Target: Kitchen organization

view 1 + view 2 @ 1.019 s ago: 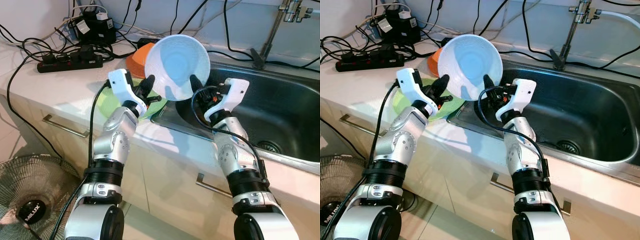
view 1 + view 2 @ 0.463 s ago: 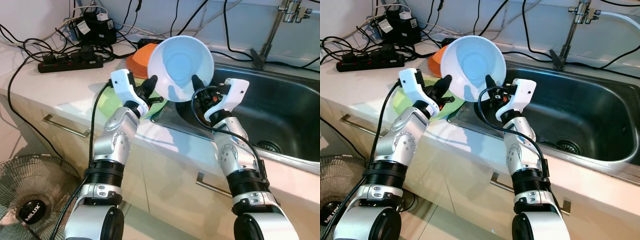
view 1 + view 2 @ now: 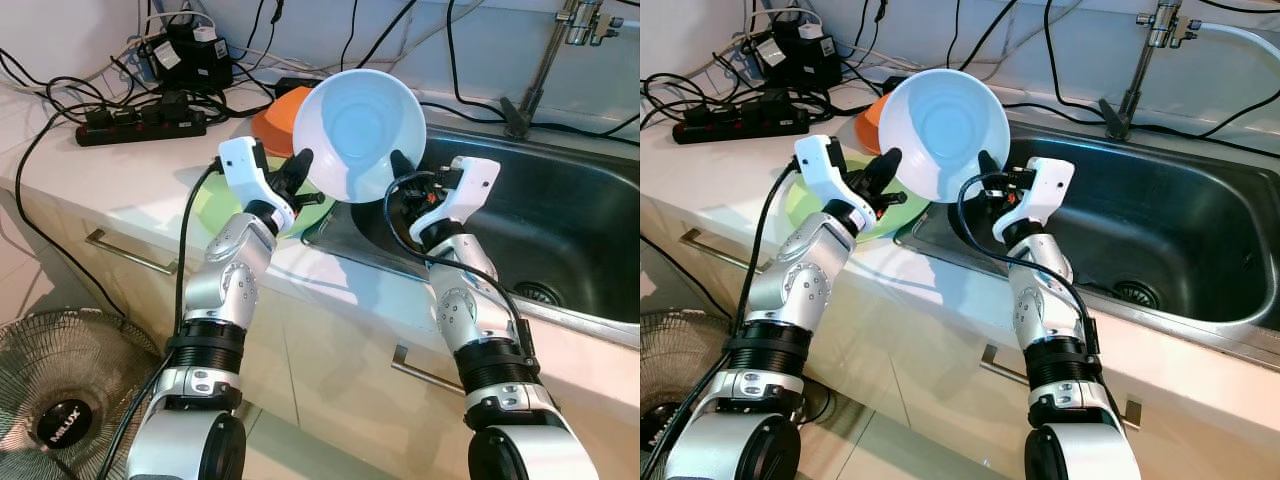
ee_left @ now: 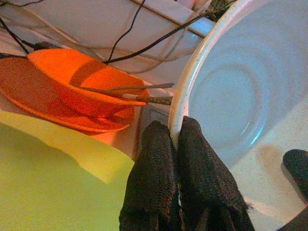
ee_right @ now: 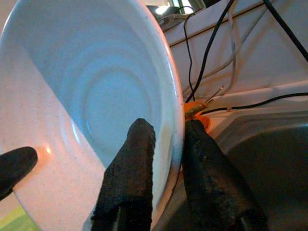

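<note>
At centre frame, above the counter edge, the left gripper [image 3: 297,172] and right gripper [image 3: 397,178] each pinch opposite sides of the rim of a pale blue bowl [image 3: 360,132], one finger inside the wall and one outside. The bowl is held in the air between them, tipped on edge with its hollow facing the camera, equally near both arms; it holds nothing. To its lower right lies the steel sink [image 3: 560,230], its basin bare down to the drain. To its left a green plate [image 3: 215,205] rests on the white counter [image 3: 120,170]. Behind it an orange bowl [image 4: 82,84], seemingly stacked on an orange plate [image 4: 29,94], holds thin metal utensils [image 4: 134,94], probably chopsticks.
</note>
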{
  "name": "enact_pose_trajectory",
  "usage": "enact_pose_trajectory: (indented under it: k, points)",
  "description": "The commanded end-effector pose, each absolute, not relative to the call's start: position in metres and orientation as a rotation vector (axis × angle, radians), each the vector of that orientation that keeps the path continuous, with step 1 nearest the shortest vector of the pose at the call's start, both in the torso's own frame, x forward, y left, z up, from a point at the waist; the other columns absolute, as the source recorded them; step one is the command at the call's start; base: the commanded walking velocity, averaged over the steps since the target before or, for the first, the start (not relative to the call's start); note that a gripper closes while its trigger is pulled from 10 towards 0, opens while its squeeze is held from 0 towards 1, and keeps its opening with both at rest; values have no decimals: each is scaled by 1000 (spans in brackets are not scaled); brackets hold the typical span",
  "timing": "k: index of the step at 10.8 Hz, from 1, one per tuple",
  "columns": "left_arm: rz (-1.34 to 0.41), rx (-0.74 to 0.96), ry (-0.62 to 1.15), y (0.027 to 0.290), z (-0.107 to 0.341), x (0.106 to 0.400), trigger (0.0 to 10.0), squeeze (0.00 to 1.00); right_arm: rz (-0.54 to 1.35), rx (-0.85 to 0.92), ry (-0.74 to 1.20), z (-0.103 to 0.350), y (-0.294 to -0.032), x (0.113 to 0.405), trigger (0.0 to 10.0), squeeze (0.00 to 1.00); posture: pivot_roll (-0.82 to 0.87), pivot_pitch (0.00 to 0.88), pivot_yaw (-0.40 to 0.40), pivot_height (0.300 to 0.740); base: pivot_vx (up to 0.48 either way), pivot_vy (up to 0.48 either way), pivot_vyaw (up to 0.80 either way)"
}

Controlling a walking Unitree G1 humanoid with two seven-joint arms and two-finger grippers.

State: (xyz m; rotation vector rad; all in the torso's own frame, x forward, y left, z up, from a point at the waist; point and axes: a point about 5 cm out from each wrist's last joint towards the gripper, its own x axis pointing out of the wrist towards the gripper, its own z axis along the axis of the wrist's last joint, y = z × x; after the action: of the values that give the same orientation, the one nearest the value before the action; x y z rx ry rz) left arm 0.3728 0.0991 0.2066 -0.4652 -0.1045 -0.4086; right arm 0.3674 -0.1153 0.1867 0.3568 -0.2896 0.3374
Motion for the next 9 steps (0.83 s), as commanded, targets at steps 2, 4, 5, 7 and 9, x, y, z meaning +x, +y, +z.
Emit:
enact_pose_trajectory:
  k: [2, 4, 5, 7, 9]
  points:
    - [-450, -437, -140, 95, 215, 370, 10000, 0, 361, 354, -287, 189, -110, 367, 0, 0, 155, 2, 71, 740, 0, 0, 0]
    - [-452, -416, -143, 94, 215, 370, 10000, 0, 361, 352, -286, 189, -110, 367, 0, 0, 155, 5, 72, 740, 0, 0, 0]
    - [-454, -415, -143, 93, 214, 370, 10000, 0, 362, 349, -285, 188, -110, 366, 0, 0, 152, 2, 73, 740, 0, 0, 0]
    - [-468, -403, -146, 90, 213, 368, 10000, 1000, 359, 345, -286, 187, -111, 365, 0, 0, 147, 0, 77, 740, 0, 0, 0]
    - [-475, -396, -148, 90, 211, 367, 10000, 1000, 344, 342, -294, 189, -113, 367, 0, 0, 144, 0, 76, 740, 0, 0, 0]
